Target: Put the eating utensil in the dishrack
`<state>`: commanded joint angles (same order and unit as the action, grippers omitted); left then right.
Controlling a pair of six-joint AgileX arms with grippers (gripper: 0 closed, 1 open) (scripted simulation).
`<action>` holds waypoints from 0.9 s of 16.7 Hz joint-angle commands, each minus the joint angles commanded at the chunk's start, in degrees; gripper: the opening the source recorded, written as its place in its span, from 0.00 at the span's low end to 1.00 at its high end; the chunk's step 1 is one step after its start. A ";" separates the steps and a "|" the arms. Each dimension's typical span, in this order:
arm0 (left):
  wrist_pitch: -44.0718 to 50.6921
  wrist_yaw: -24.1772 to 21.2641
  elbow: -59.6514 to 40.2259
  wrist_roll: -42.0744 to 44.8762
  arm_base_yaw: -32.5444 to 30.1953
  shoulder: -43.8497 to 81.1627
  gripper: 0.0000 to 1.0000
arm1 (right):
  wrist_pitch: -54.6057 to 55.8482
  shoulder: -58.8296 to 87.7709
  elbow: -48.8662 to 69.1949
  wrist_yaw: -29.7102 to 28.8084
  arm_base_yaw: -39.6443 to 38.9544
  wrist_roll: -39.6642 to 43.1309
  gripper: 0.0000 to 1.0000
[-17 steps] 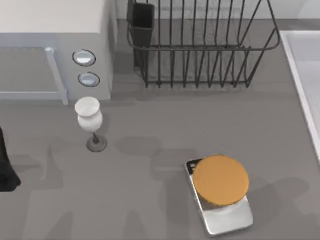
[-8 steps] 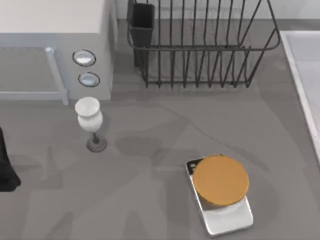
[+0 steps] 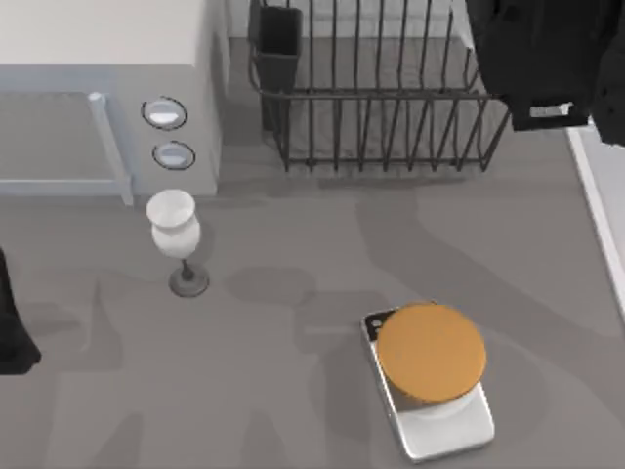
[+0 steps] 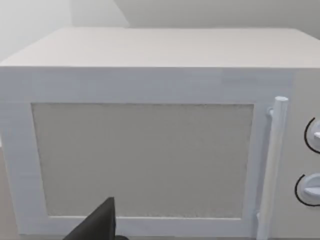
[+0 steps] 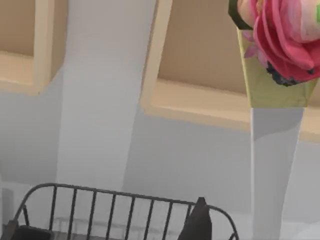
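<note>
Right gripper (image 5: 197, 223) hung above the right end of the dishrack (image 3: 391, 107), its dark tip showing in the right wrist view over the rack's curved rim, and whether it was apart or together could not be told. Its black right arm (image 3: 542, 54) covered the far right corner of the table in the top view, overlapping the rack's right bars. At the near side of the grey table (image 3: 293, 391), an orange disc (image 3: 431, 350) lay on a silver slab (image 3: 444, 425), hiding most of its far half. To the left and a little farther back, a white goblet (image 3: 174, 227) stood upright on a dark round foot, apart from everything else. The left arm (image 3: 12, 327) sat parked at the table's left edge, and the left gripper (image 4: 98, 225) faced the door of a white microwave (image 3: 98, 59); its state could not be told either. The microwave stood at the far left, with a pale bar handle (image 3: 109, 147) and two round knobs (image 3: 164, 112) on its front. Just to its right, the black wire dishrack stood at the back of the table, its thin bars upright, with a dark rectangular cup (image 3: 280, 39) at its far left corner. A pale tray (image 3: 598, 127) lay at the right edge, just beside the rack. Beyond the rack, the right wrist view showed a white wall, beige shelves (image 5: 200, 107) and a pink flower (image 5: 287, 37) in a yellow-green holder.
</note>
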<state>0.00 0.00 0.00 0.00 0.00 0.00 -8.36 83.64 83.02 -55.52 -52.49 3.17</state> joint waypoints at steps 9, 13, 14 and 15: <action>0.00 0.00 0.00 0.00 0.00 0.00 1.00 | 6.89 -0.84 -0.50 -5.07 -6.77 -5.03 0.00; 0.00 0.00 0.00 0.00 0.00 0.00 1.00 | 10.86 3.21 -0.76 -3.00 -4.27 -4.91 0.00; 0.00 0.00 0.00 0.00 0.00 0.00 1.00 | 13.36 5.57 -0.99 -1.72 -2.91 -4.85 0.00; 0.00 0.00 0.00 0.00 0.00 0.00 1.00 | 16.43 8.24 -1.29 -0.19 -1.34 -4.81 0.00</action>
<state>0.00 0.00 0.00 0.00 0.00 0.00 8.07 91.89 81.72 -55.71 -53.83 -1.64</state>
